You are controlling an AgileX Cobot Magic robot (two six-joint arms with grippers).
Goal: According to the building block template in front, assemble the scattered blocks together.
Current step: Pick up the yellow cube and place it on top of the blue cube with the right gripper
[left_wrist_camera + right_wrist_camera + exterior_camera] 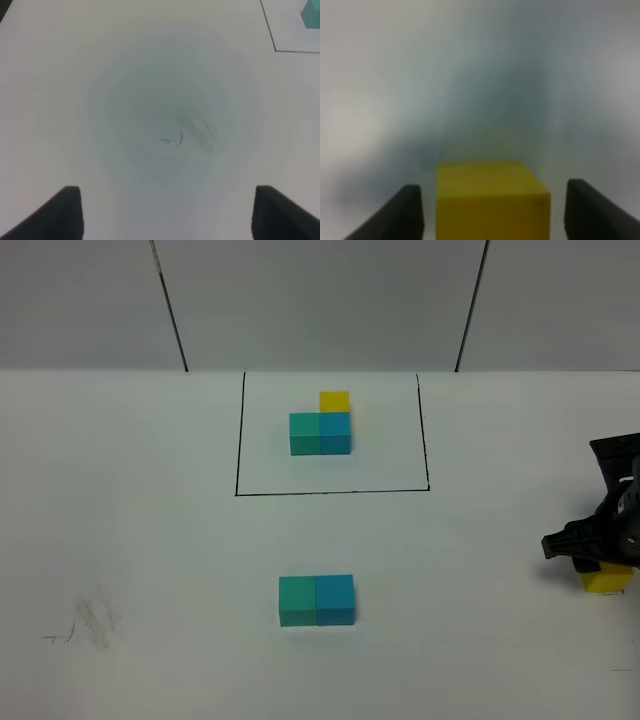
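- The step in hand is the pickup of the yellow block, the last piece not yet joined. It sits on the table at the far right of the high view, well apart from the other two.
- The right gripper sits low over it. Its jaws are released and straddle the block, with a thin gap on each side in the wrist view, so nothing is pinched yet.
- The teal block and blue block touch side by side at near centre, teal on the left. This matches the front row of the template.
- In the template, inside the black outline, the yellow cube stands behind the blue one and touches it.
- The left gripper hangs released and empty over bare table near a faint scribble, away from the work.
- The next move, as I judge it, is to clamp squarely on yellow's side faces and lift. Then carry it left and set it flush against blue's far face without nudging the pair.
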